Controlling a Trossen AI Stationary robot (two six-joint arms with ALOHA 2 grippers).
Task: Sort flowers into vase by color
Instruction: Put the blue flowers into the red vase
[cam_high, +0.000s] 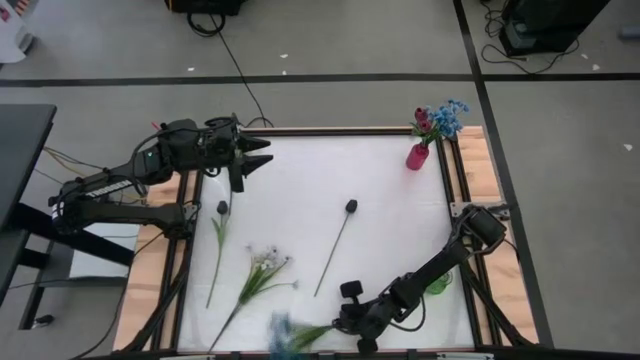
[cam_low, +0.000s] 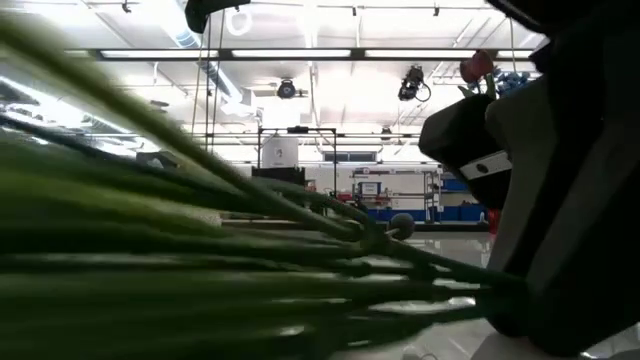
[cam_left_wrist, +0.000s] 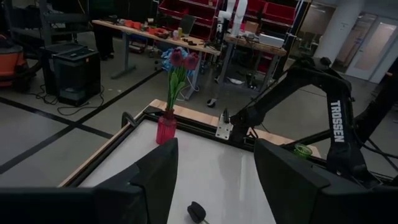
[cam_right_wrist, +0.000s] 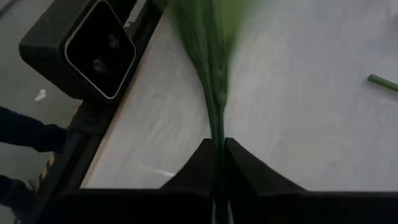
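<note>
Right end effector (cam_high: 345, 322) clamped on blue flower stem (cam_right_wrist: 217, 118), left end effector (cam_high: 262, 152) partly open

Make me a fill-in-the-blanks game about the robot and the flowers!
1. The right hand is shut on a flower's green ____.
2. The pink vase stands at a ____ of the table.
3. The left hand is ____ and holds nothing.

Missing words: stem; corner; open
</note>
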